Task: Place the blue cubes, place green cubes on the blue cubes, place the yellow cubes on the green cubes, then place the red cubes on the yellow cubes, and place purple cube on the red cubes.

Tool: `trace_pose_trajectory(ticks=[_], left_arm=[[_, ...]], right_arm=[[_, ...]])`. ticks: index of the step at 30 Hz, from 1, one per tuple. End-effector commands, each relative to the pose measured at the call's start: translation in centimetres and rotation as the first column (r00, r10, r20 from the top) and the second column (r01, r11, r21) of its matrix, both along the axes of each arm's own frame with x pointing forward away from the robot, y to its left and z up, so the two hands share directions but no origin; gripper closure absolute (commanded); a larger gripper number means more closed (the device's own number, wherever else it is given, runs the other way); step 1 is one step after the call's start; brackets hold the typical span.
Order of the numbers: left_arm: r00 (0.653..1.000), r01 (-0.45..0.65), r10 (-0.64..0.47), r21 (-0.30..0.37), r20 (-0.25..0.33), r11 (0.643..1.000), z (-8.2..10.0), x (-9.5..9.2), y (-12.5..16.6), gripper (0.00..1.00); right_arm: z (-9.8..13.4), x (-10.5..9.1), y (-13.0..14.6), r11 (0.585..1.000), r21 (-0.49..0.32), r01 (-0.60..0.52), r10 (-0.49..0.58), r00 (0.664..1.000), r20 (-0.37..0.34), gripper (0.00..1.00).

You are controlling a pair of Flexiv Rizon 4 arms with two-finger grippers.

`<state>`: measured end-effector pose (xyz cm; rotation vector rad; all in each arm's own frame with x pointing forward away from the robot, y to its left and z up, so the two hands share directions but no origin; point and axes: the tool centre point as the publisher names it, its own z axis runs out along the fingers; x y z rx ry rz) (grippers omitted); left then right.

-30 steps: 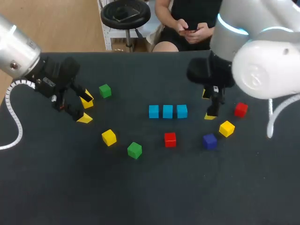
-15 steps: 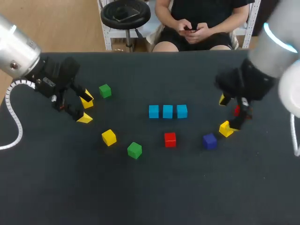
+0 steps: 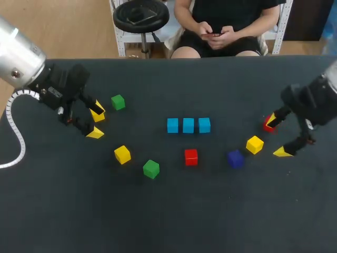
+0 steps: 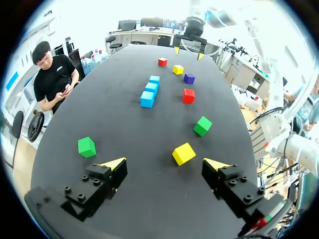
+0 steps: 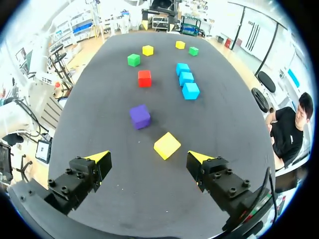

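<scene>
The left gripper (image 3: pixel 96 122) is held with its wedge-shaped yellow tips spread wide and nothing between them. Just ahead of these fingers a smooth, sharp-edged yellow cube (image 4: pixel 183 153) is seen, with a near green cube (image 4: pixel 86 147) ahead of one finger's outer side and a far green cube (image 4: pixel 203 126) beyond. The right gripper (image 3: pixel 277 136) is likewise spread wide and empty. A second yellow cube (image 5: pixel 167 145) lies just ahead between its fingers, with the purple cube (image 5: pixel 140 116) and then a red cube (image 5: pixel 144 78) beyond it. Three blue cubes (image 3: pixel 188 125) are lined up in a close, straight row on the matte black table (image 3: pixel 168 221), well ahead of both grippers. A second red cube (image 3: pixel 267 127) is partly covered by one right fingertip.
</scene>
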<state>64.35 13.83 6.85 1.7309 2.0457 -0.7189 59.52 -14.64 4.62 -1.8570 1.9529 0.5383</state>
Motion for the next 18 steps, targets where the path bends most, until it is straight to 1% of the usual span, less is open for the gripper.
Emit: trace_pose_trajectory(ticks=[1,7,18], left_arm=[[1.000,0.001,-0.001,-0.002,0.003,1.000,-0.07,-0.02,0.07,0.00],[1.000,0.001,-0.001,-0.002,0.003,1.000,-0.07,-0.02,0.07,0.00],[1.000,0.001,-0.001,-0.002,0.003,1.000,-0.07,-0.02,0.07,0.00]], right_arm=[[0.05,-0.48,-0.62,0.998,0.060,0.000,0.000,1.000,0.011,0.00],[0.14,-0.47,-0.86,0.999,0.048,-0.011,0.009,1.000,0.024,0.00],[0.38,-0.56,-0.83,0.999,0.046,-0.012,0.010,1.000,0.026,0.00]])
